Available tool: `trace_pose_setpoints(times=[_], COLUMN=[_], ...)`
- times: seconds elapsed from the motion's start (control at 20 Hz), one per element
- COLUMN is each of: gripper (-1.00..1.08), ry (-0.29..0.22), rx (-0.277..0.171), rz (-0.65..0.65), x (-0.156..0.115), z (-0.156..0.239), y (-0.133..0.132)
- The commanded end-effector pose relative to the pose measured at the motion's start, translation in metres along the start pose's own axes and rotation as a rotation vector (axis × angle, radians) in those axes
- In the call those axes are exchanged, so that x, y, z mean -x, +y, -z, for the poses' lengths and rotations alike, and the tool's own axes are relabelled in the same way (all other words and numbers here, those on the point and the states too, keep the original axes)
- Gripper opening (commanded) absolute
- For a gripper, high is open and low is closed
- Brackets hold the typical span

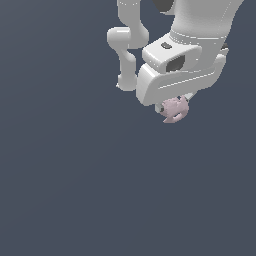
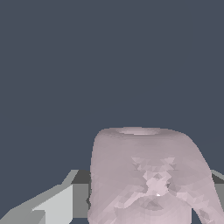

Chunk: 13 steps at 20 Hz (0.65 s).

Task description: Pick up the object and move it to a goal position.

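The pale pink lumpy object (image 1: 175,109) hangs just under the white gripper hand (image 1: 172,106), held between the fingers, which are mostly hidden by the hand body in the exterior view. In the wrist view the object (image 2: 148,175) fills the lower middle, sitting between the two grey fingers (image 2: 52,205), which close against its sides. The gripper and object are up in the air against the plain dark blue-grey background, in the upper part of the exterior view's right.
The white arm links (image 1: 127,45) rise behind the hand toward the top of the exterior view. Only a flat dark blue-grey surface (image 1: 75,175) shows elsewhere.
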<state>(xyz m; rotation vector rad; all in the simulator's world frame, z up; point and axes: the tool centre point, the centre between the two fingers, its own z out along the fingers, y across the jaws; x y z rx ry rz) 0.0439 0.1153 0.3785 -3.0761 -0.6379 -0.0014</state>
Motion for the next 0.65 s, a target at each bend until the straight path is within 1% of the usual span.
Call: trace_pose_setpoints(times=[0.0, 0.3, 0.6], gripper=[-1.00, -1.00, -1.00], ry=[-0.001, -0.001, -0.001], rx=[0.000, 0.000, 0.000], rz=[-0.001, -0.001, -0.001], x=[-0.005, -0.012, -0.015], z=[0.009, 0.021, 0.025], y=[-0.002, -0.005, -0.006])
